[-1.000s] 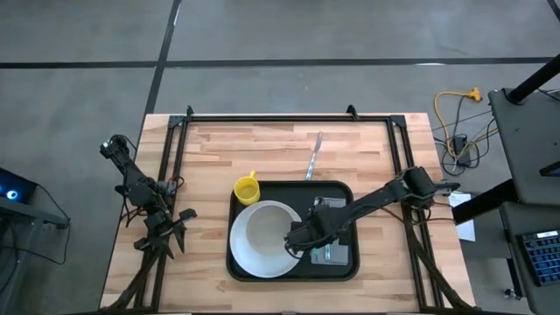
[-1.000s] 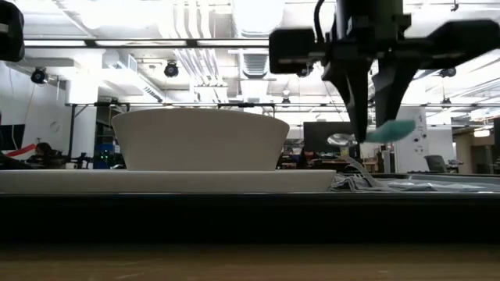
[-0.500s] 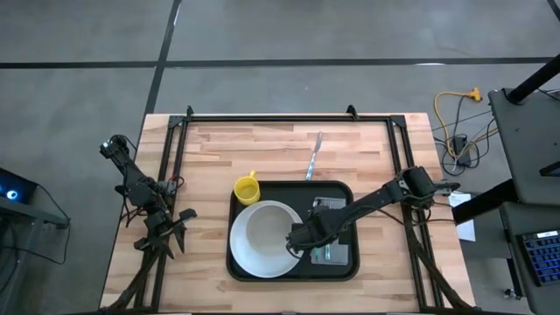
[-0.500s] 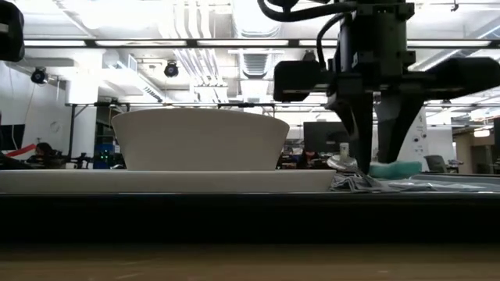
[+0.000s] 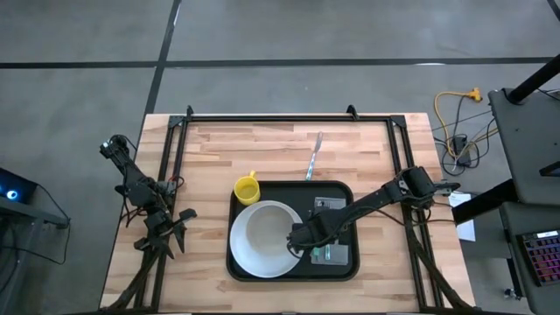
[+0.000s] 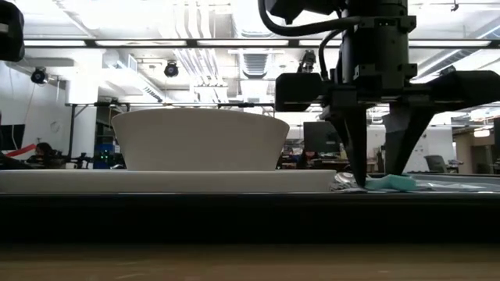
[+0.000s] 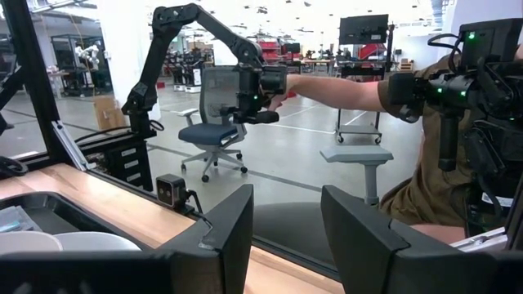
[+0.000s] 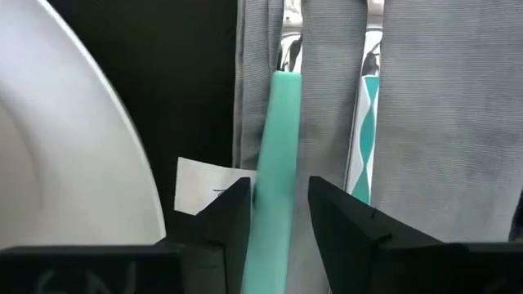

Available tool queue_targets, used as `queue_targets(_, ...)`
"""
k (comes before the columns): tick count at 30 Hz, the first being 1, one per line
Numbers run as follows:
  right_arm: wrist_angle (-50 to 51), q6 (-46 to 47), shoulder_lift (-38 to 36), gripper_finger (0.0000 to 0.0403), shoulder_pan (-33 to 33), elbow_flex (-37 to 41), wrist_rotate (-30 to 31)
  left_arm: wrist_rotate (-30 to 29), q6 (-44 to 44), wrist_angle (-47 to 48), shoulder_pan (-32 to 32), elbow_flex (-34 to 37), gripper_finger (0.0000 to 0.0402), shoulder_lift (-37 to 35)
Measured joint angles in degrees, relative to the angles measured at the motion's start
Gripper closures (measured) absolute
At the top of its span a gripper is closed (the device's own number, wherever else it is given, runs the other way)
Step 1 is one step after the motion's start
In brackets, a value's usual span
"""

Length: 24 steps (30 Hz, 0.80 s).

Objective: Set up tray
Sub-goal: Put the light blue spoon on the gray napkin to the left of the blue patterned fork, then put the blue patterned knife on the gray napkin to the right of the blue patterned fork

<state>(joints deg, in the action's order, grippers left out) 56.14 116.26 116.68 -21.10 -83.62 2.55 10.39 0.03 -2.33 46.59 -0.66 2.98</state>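
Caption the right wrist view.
Right gripper straddles a teal-handled utensil lying on the grey napkin beside the plate.

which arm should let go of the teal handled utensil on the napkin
Right. The right gripper already straddles the teal handle on the napkin inside the tray. The left gripper waits over the table's left side.

The right arm reaches from the high view's right edge diagonally down toward the centre; its claw (image 5: 313, 248) points straight down, fingers slightly parted (a narrow gap either side of what lies between them); the left claw (image 5: 162, 234) waits folded at the left edge, fingers apart.
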Motion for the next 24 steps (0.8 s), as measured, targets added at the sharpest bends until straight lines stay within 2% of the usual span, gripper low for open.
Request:
queue_targets(11, 0.8, -3.1, -0.3, 0.0305, 0.4, -4.4, 0.0, 0.0, 0.0, 0.0, 0.0, 0.0, 0.0269, 0.0)
queue_targets(16, -0.3, -8.3, -0.4, 0.0312, 0.4, -7.9, 0.2, 0.0, 0.0, 0.0, 0.0, 0.0, 0.0269, 0.0)
queue_targets(19, -1.7, -7.4, -0.4, 0.0316, 0.2, -8.9, 3.0, 0.0, 0.0, 0.0, 0.0, 0.0, 0.0269, 0.0)
queue_targets(24, -1.4, -5.7, -0.4, 0.0324, 2.6, -10.8, 3.4, 0.0, 0.0, 0.0, 0.0, 0.0, 0.0269, 0.0)
